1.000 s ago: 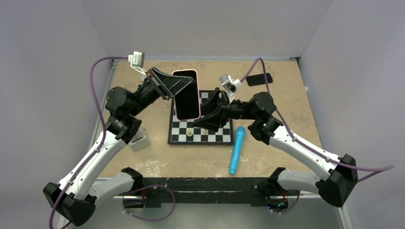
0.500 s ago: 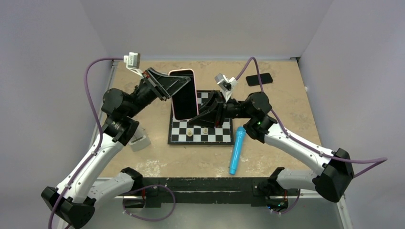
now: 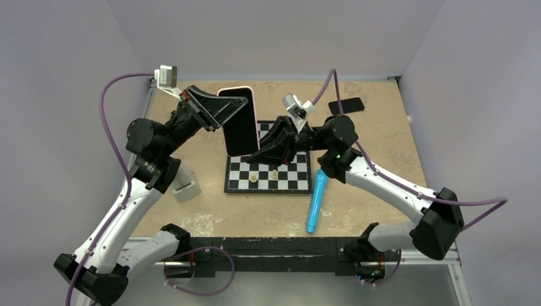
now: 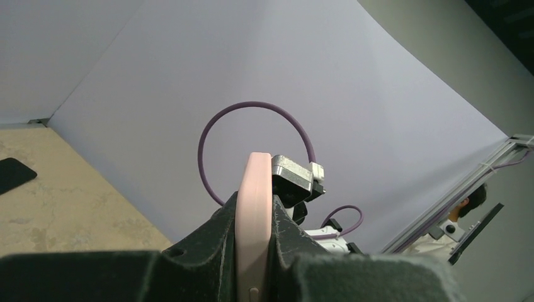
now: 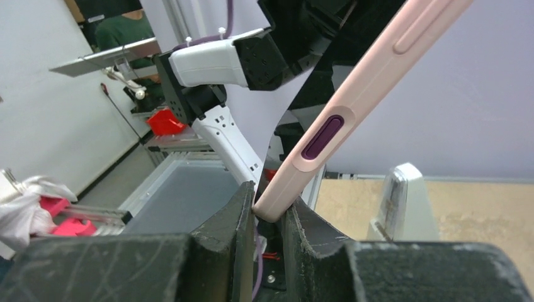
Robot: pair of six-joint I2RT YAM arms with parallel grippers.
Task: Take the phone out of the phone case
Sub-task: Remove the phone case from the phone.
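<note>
The left gripper [image 4: 254,217] is squeezed shut on the pink case [image 4: 254,182], which sticks up between its fingers with the phone [image 3: 239,131] inside. The right gripper [image 5: 269,207] pinches the case's bottom corner, its fingers almost together. A chessboard [image 3: 281,176] lies below them.

Same build on both: the left arm [image 3: 131,207] and right arm [image 3: 390,189] have white shells on the long links and chunky black joints. A purple cable [image 3: 110,131] runs off each. There's a little silver camera box [image 3: 167,75] on a white bracket at each wrist. The left gripper [image 3: 239,105] and right gripper [image 3: 260,152] are black wedges with rough, grainy pads [image 5: 211,255]. The right arm has a tiny green light [image 3: 330,155].
</note>
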